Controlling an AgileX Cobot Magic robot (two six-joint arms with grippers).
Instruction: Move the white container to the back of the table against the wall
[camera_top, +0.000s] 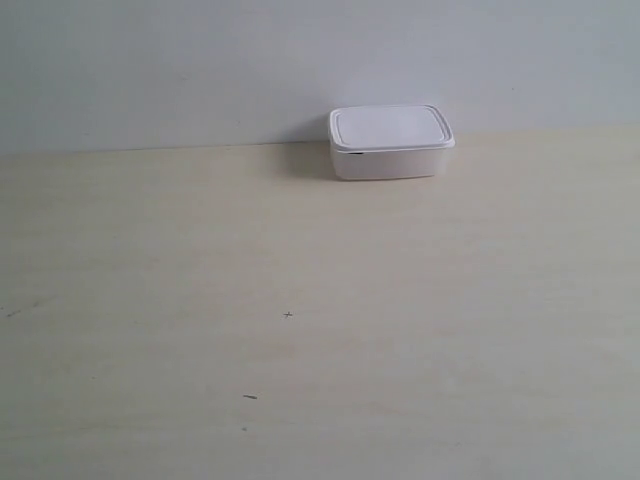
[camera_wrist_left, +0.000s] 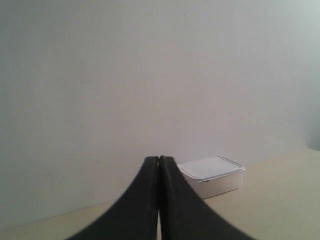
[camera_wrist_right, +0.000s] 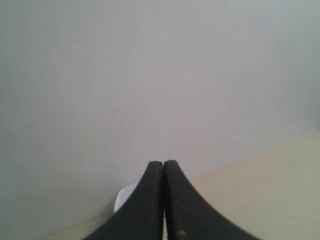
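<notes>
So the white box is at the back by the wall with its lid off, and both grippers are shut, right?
Not quite: the lid is on. The exterior view shows the white container at the back of the table by the wall, lid fitted. The left gripper and right gripper are indeed shut.

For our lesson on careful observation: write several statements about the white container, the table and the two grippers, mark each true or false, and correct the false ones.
1. The white container sits at the back of the table, by the wall. True.
2. Its lid is off. False: the lid is fitted on.
3. The left gripper holds the container. False: it is shut on nothing, with the container well apart from it.
4. The right gripper is shut. True.
</notes>
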